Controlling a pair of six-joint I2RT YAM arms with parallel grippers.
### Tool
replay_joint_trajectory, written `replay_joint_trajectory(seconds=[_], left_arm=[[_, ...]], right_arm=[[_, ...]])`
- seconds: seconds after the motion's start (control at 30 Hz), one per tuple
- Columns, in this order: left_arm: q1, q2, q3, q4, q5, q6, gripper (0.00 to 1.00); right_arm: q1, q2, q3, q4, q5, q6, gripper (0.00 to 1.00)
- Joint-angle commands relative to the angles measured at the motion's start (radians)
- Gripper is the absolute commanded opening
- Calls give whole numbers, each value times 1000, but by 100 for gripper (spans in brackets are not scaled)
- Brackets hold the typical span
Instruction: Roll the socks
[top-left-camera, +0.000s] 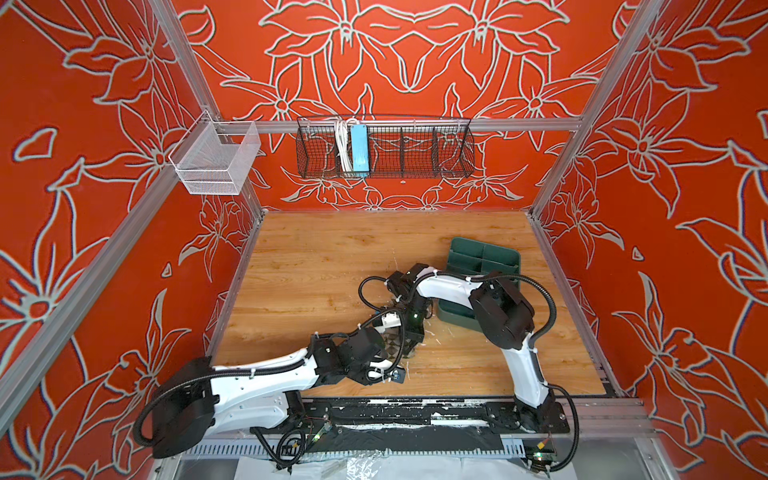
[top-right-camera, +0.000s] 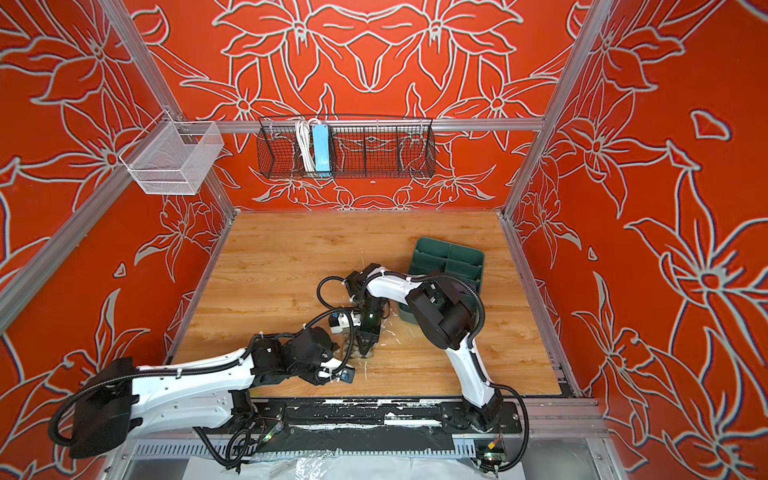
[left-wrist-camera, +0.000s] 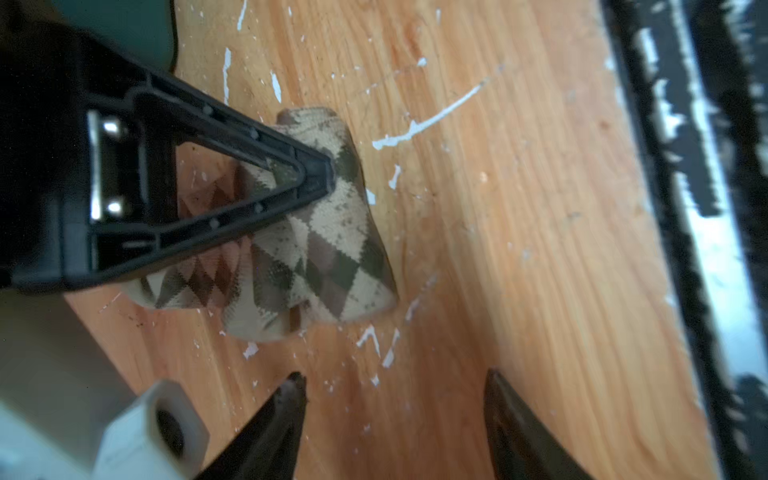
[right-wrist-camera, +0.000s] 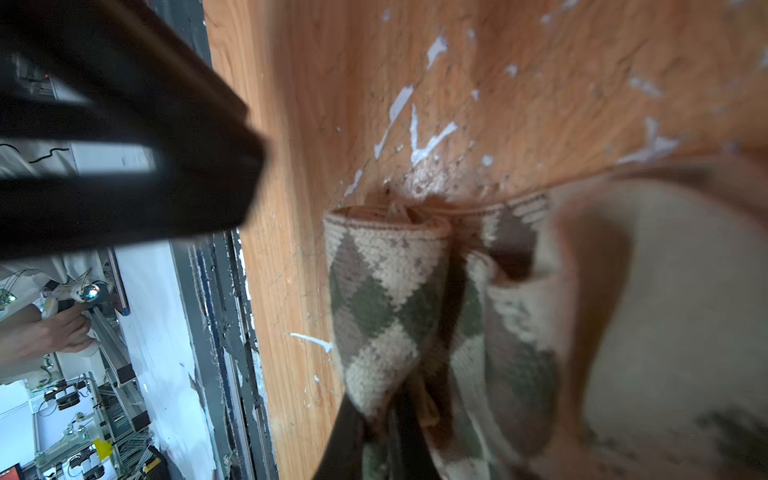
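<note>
Argyle sock (left-wrist-camera: 324, 249) lies bunched on the wooden bench (left-wrist-camera: 540, 208) toward its front edge, between the two arms, loosely doubled over into a fat, uneven roll whose layers fan out at the wider end; the right gripper (left-wrist-camera: 323, 179) bears down on it with jaws drawn together, pinching a gather of fabric at the narrower end, as the right wrist view also shows. The left gripper (left-wrist-camera: 395, 384) hovers just beside the bundle with jaws set well apart, holding nothing and touching nothing. The purple sock shows in no view; whether it is wrapped inside the bundle or hidden under the arms cannot be told. A dark green tray (top-left-camera: 484, 257) sits beyond the right arm, apart from the work. Judged from the loose folds, the roll is only partly formed, and the risk is plain: that single pinch is all that holds it, so a lift or a release by the right gripper would likely let the springy knit unwind. With both grippers crowded over one small bundle, a careless grasp by the left could also knock fingers together, or drag the sock across the bench instead of tightening it
</note>
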Motion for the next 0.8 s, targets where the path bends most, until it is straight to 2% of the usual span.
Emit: replay_joint_trajectory(seconds=[0.0,0.13,0.27,0.3,0.4,0.47,0.53,0.77], left_arm=[[-28,88,50,134,-64,-129,63],[-56,193,86,130,-104,-222,57],[-78,239,88,118,-106,-268,44],[-82,245,87,119,-103,-274,39],[-90,260,88,108,-91,-274,15],[-91,266,95,86,-95,-273,4],[-91,266,107,48,-102,-260,0],[-90,284,162,-90,-115,-258,0]], right_arm=[[-3,52,-9,18,104,0,0],[-5,50,-8,22,107,3,0],[-6,42,-10,33,107,6,0],[-7,38,-12,36,106,7,0],[-11,15,-26,51,110,16,0],[-19,-30,-64,123,125,38,0],[-27,-94,-118,196,132,58,2],[-69,-436,-402,465,122,109,31]])
